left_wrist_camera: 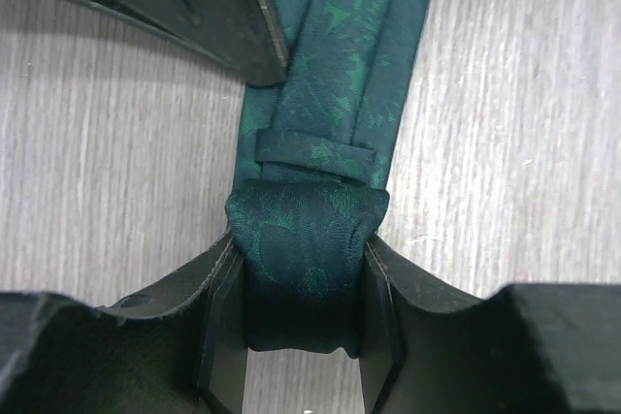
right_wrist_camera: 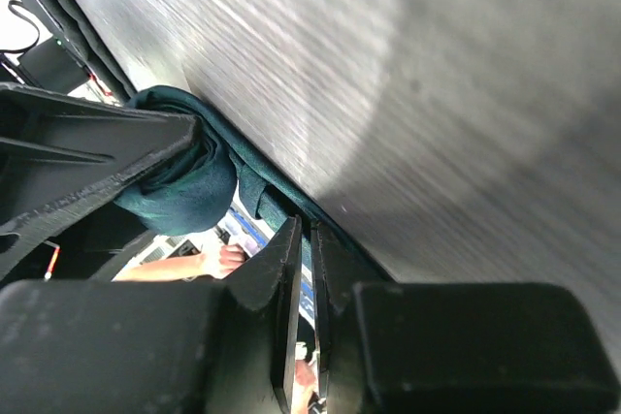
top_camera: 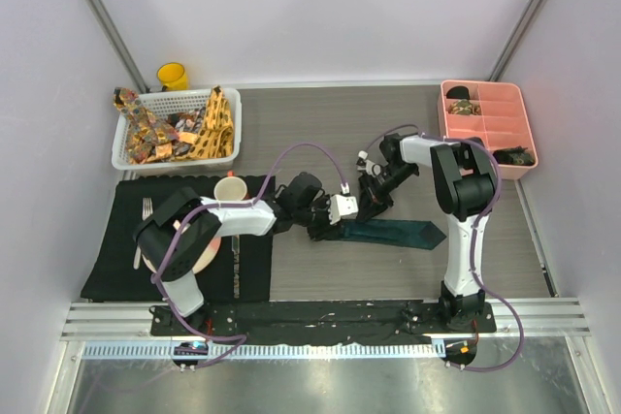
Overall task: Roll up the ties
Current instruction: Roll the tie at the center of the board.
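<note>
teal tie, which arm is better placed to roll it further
Left. The left gripper clasps the teal tie by its rolled end between both fingers, so it can probably roll on. The right gripper, nearly closed, sits beside the roll.

Overhead light is even and bright, shadows soft. My right wrist view smears the grey wood-grain worktop (right_wrist_camera: 466, 94) with blur and glare; my left is sharp.

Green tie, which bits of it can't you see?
Top view: left hand and right hand hide the rolled end of the tie.
Left wrist view: its long end is cut off by the top edge.
Right wrist view: blurry; the left hand covers part of the roll, the right hand its long end.
</note>
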